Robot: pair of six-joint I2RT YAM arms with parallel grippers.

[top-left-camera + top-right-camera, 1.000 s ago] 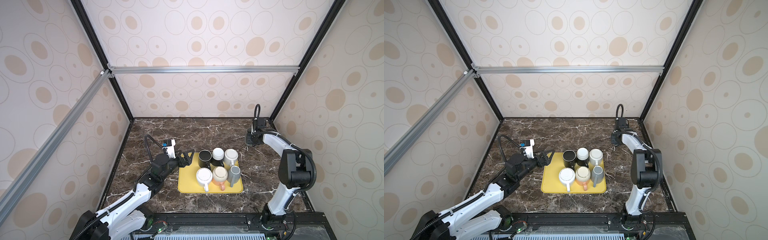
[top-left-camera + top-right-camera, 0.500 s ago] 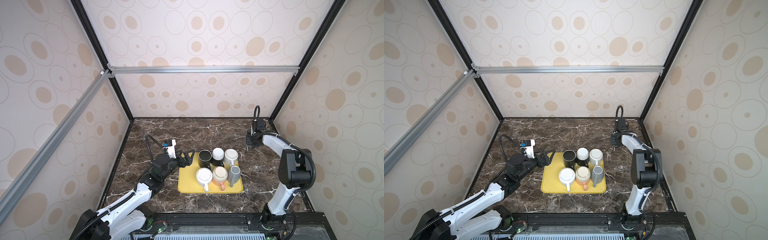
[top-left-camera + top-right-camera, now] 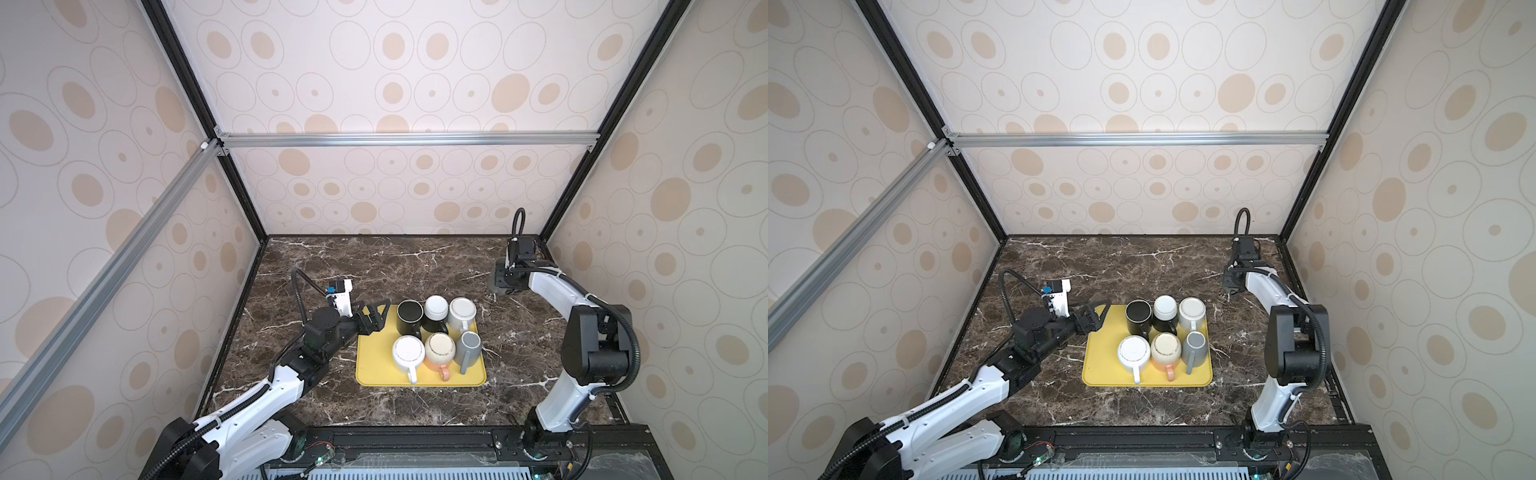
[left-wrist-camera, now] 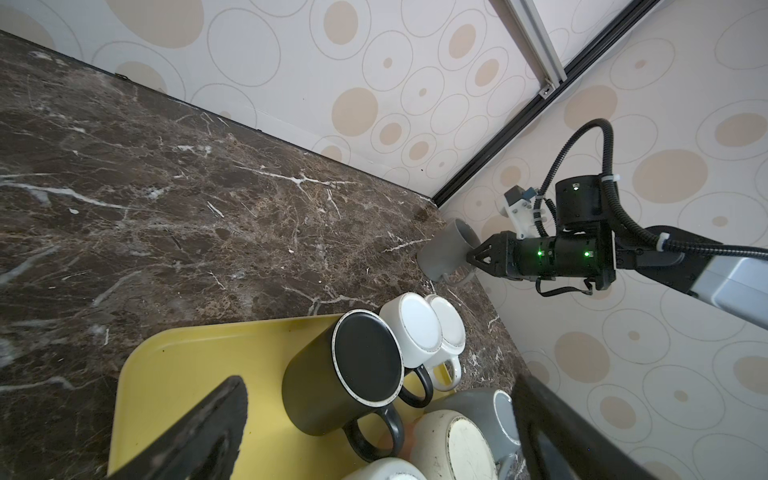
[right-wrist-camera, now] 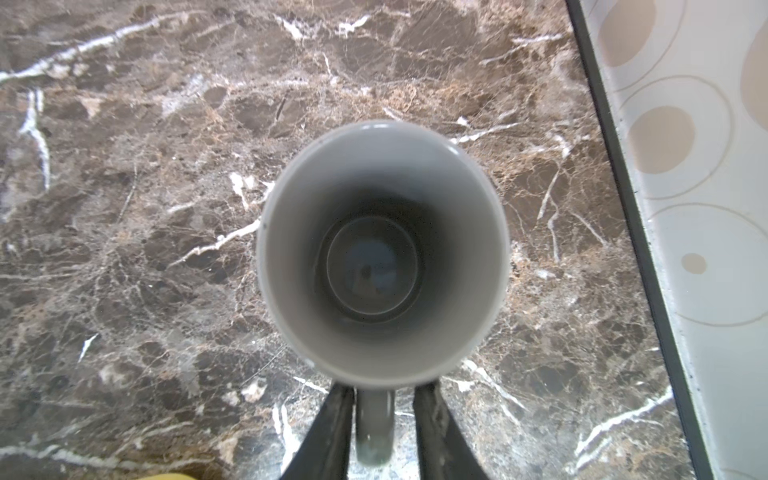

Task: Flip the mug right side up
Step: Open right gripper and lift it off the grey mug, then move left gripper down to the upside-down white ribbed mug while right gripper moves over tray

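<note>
the mug [image 5: 382, 249] stands right way up on the counter [image 5: 124, 208], away from the tray [image 3: 374, 365]. the right fingers [image 5: 332, 432] sit narrow, loose round its handle [image 5: 374, 428], likely to let go. the left fingers [image 4: 199, 432] hang wide.

Six mugs [image 3: 439, 347] are crowding the right part of the yellow tray [image 3: 374, 372], leaving its left strip bare beside the wide-spread left hand [image 3: 380, 316]. The surface [image 3: 374, 266] behind the tray is lying open up to the back wall [image 3: 395, 195]. A grey mug [image 4: 446, 251] is standing near the right wall [image 5: 706, 208], crowding the right hand [image 5: 384, 395] there.
</note>
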